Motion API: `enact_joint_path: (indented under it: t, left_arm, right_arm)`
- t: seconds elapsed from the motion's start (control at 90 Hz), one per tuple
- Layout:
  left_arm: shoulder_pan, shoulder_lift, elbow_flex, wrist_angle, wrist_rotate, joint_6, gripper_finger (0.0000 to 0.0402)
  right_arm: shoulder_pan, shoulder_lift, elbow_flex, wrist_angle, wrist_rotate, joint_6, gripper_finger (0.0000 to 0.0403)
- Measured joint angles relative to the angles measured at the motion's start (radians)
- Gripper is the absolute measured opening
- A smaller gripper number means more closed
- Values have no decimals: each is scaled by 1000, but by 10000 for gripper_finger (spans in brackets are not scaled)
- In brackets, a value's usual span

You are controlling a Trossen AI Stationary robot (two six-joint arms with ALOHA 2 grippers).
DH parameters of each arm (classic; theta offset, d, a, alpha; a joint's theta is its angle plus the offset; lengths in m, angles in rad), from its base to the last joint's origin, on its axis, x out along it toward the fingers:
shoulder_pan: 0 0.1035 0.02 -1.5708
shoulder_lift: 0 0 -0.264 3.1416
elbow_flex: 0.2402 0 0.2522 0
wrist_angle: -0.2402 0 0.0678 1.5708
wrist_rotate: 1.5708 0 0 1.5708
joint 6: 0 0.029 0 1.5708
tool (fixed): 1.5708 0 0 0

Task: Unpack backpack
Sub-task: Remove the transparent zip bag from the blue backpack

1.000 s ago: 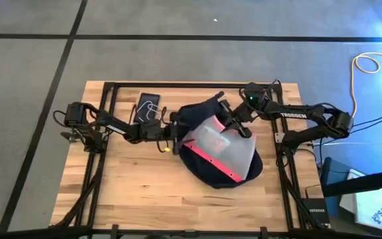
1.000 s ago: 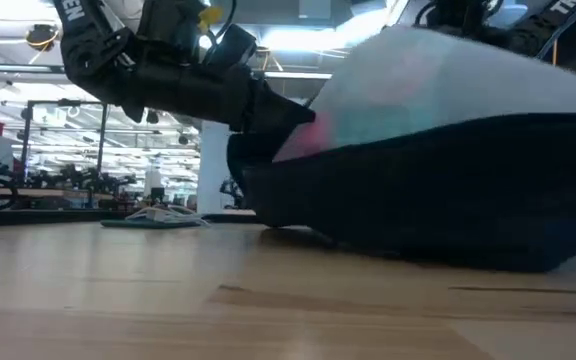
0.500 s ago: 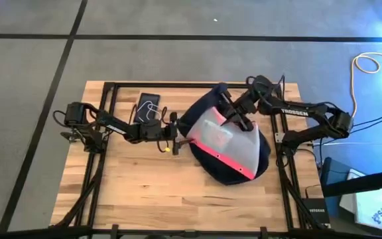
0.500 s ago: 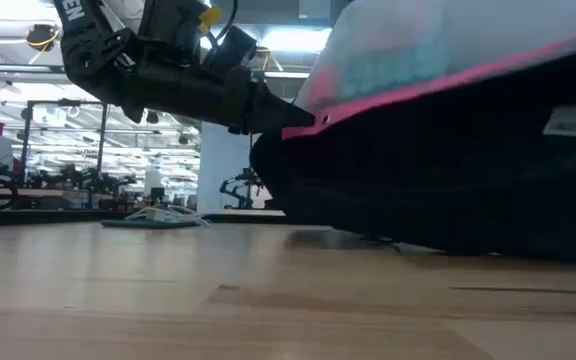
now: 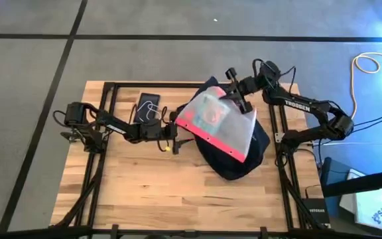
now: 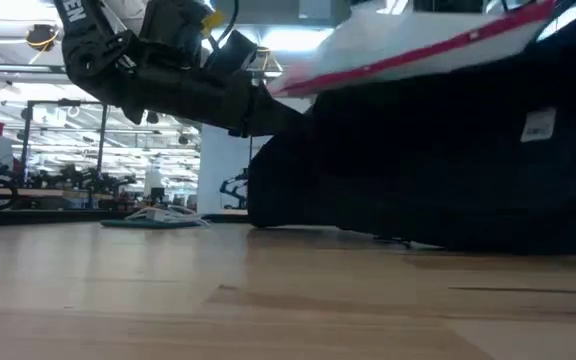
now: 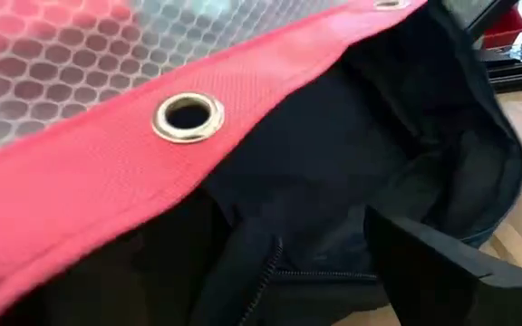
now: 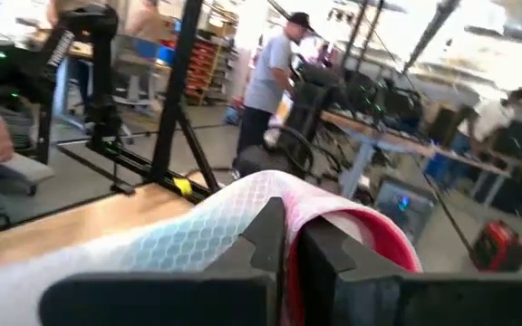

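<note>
Closest to us in the low view is the bare wooden table [image 6: 268, 310]. Sitting on it, right in the middle, is the backpack [image 5: 234, 156], dark blue, soft and open.

Our left hand [image 5: 172, 131] is low at the backpack's open edge. From its wrist view we see its fingers apart there, so it seems open at the backpack and not holding it.

Above the backpack is the clear pouch [image 5: 217, 123] with the red edge. A second ago it lay flat on the backpack's mouth. Now its far edge is up in the air and tilted, but it is only partly lifted. Most of it still rests on the backpack.

Our right hand [image 5: 236, 88] is at the far side, shut tight on the top edge of the pouch. It has lifted and pulled back since then.

We think the pouch is not yet free. It needs to be lifted clear next.

Farther back on the table lies a black phone [image 5: 148, 105].
</note>
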Motion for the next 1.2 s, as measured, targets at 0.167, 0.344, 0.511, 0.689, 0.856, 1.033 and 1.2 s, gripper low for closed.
enact_joint_path:
  t: [0.167,0.344,0.511,0.689,0.856,1.033,1.2]
  left_arm:
    - [0,0,-1,0,0,-1,272]
    - [0,0,-1,8,-5,3,272]
    - [0,0,-1,9,-10,5,272]
    - [0,0,-1,13,-11,9,272]
    - [0,0,-1,12,-12,8,272]
    - [0,0,-1,10,-11,8,272]
    - [0,0,-1,10,-11,3,272]
  right_arm:
    - [-2,0,-5,-3,171,165,0]
    - [0,0,-5,2,289,368,0]
    - [-1,0,-6,-7,391,637,0]
    - [-1,0,-6,-7,490,794,0]
    - [-1,0,-6,-9,565,821,0]
    - [-1,0,-6,-4,619,821,0]
    - [-1,1,-6,7,690,832,0]
